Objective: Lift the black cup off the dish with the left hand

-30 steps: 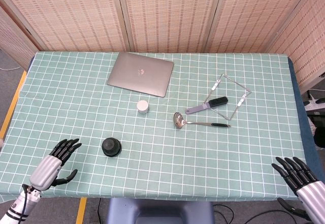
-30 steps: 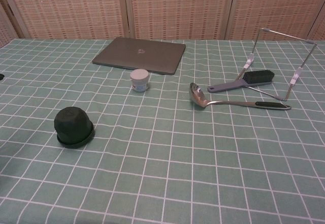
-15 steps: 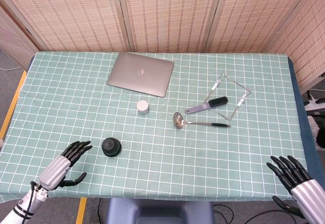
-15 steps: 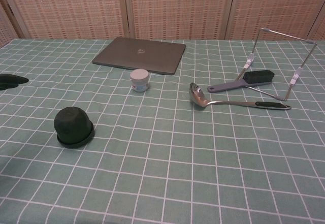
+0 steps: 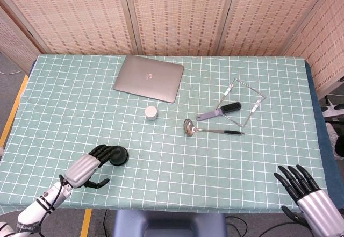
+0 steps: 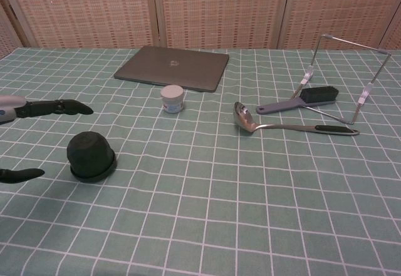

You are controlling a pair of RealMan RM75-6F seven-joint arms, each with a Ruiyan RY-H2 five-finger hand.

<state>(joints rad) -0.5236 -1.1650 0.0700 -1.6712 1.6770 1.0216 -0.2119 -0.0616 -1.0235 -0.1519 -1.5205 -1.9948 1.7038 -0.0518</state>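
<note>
The black cup (image 6: 91, 151) stands upside down on a small black dish (image 6: 95, 176) at the front left of the table. In the head view the cup (image 5: 120, 156) is partly covered by my left hand's fingers. My left hand (image 5: 89, 167) is open and nears the cup from the left. In the chest view its fingers (image 6: 55, 107) show above the cup and its thumb (image 6: 19, 175) is still to the left, both apart from it. My right hand (image 5: 302, 190) hangs open off the front right edge, holding nothing.
A closed grey laptop (image 5: 149, 78) lies at the back. A small white jar (image 5: 151, 112) stands between the laptop and the cup. A metal ladle (image 5: 210, 130), a black brush (image 5: 224, 109) and a wire stand (image 5: 251, 106) sit to the right.
My left hand has moved right across the table and now nears the cup. My right hand shifted slightly left. The cup has not moved.
</note>
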